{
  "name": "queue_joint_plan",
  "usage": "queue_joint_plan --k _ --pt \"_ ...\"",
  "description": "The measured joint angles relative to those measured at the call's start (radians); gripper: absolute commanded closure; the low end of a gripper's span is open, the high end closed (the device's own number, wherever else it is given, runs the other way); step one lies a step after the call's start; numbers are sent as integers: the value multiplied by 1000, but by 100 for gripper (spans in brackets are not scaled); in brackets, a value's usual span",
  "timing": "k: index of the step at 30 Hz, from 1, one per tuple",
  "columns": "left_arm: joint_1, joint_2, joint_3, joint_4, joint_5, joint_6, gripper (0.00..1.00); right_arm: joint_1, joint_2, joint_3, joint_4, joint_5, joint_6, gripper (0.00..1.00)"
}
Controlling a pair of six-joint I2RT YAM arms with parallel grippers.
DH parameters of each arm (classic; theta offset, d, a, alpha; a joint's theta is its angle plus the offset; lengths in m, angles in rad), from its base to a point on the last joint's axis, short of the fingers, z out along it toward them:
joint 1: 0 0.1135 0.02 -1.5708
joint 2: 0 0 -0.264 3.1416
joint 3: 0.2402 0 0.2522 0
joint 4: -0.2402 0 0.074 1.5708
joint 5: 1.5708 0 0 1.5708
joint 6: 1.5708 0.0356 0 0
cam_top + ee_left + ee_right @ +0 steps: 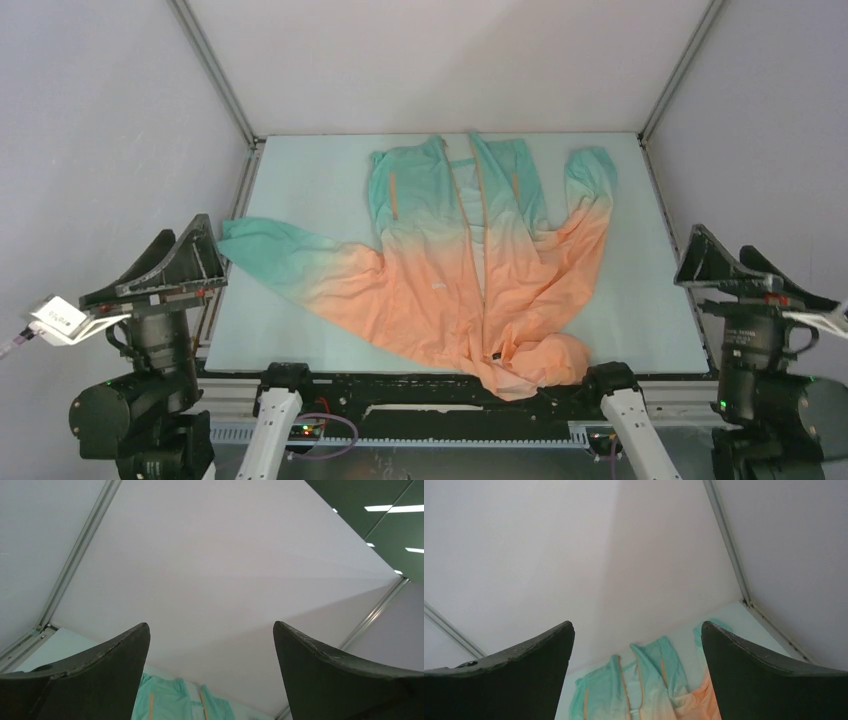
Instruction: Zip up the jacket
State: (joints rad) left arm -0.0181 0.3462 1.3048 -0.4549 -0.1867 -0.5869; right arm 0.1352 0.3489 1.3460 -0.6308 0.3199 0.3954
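Your left hand [168, 264] is held up beside the left edge of the pale blue worktop [300, 180]. Its dark fingers [117, 652] are spread wide with nothing between them. Your right hand [722, 262] is held the same way at the right edge, parted and empty. Between them the thin teal-to-peach long-sleeved jacket [430, 280] lies spread on the worktop, teal end far and peach end spilling over the near edge. One sleeve stretches out to the left. Its orange front zipper [482, 195] is undone.
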Motion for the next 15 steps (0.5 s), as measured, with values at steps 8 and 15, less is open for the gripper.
queue_joint_plan --k 8,15 --pt "0 55 -89 7 72 4 2 0 160 -75 -27 -13 90 0" --pt "0 214 -234 72 234 -3 2 -2 308 -254 34 -167 151 0"
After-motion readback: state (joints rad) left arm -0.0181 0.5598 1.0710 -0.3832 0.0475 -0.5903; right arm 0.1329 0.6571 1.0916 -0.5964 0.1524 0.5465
